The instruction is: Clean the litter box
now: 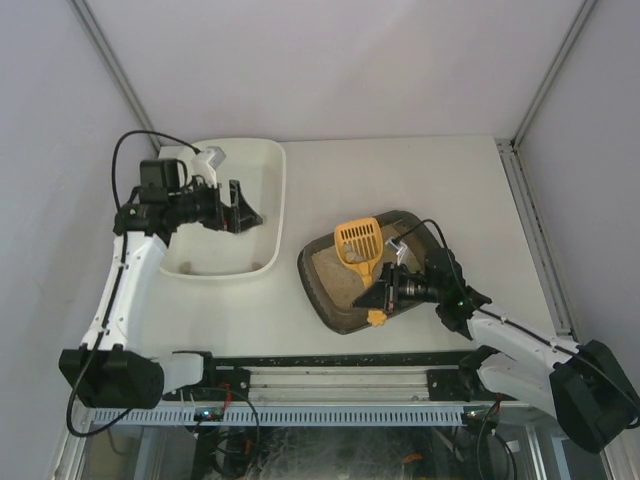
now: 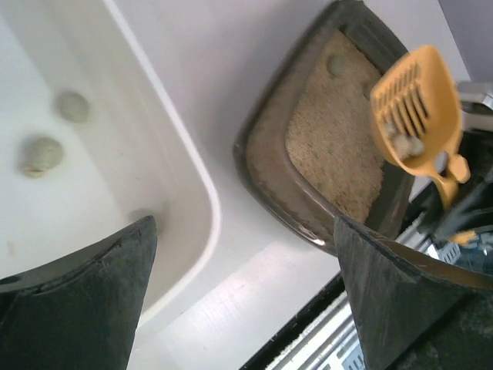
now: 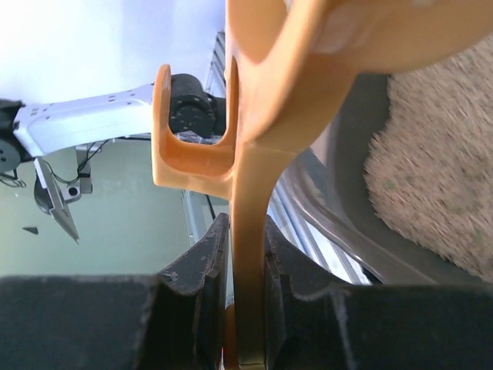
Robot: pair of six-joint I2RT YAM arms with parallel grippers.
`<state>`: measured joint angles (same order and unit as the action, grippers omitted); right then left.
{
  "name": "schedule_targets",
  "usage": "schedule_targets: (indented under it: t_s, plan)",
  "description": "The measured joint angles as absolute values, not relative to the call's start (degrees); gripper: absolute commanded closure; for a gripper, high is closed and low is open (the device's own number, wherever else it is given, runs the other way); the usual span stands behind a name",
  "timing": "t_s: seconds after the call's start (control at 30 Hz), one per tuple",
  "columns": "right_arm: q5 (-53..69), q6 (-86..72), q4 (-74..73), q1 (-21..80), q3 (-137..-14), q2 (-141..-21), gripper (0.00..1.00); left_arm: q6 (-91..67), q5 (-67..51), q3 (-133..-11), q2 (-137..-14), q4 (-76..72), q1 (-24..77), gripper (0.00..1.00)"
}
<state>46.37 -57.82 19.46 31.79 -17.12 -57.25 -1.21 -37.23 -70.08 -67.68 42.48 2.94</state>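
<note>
Step in hand, as I read it: lifted scoopful, mid-transfer. Right jaws clamped on the thin handle of the orange litter scoop [image 1: 358,242]; the wrist view shows both pads pressed flat against it. Scoop head is raised above the litter box [image 1: 316,296], slotted face up, with a couple of grey clumps [image 2: 408,142] sitting in it.

Left jaws spread wide, holding nothing, hanging over the white tub [image 1: 215,252]. The tub has a few grey-green clumps [image 2: 40,154] on its floor, so it looks to be the dump spot.

Next move calls for carrying the scoop leftward across the strip of bare bench [image 1: 400,170] between box and tub, head kept level so nothing rolls off, then tipping it over the tub. The left arm sits above the tub's middle — the scoop needs to come in at the near or right side, or that arm should give way.

Litter box: dark brown-grey tray with rounded corners, lying angled on the bench just right of the tub, apart from it. Beige granular litter covers its floor — at least one round clump [image 2: 336,65] remains near the far end.
</note>
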Motion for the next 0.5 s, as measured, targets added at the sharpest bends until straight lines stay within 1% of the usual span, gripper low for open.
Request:
schedule_targets:
  t_s: [0.1, 0.2, 0.33, 0.5]
  plan:
    - [46.8, -55.3, 15.9, 32.0, -23.7, -58.7, 1.0, 1.3, -39.9, -77.8, -73.1, 48.0, -2.0, 0.0]
    - [48.5, -52.4, 12.0, 31.7, -33.1, -64.3, 1.0, 2.4, -44.5, -83.2, -77.6, 51.8, -8.8, 0.0]
    - [50.0, -46.7, 3.3, 32.4, -49.5, -75.9, 1.0, 2.7, -48.8, -86.3, -81.1, 56.9, -16.9, 0.0]
    - [49.3, -39.4, -8.1, 36.3, -69.0, -90.6, 1.0, 2.6, -47.5, -89.1, -83.2, 62.2, -22.3, 0.0]
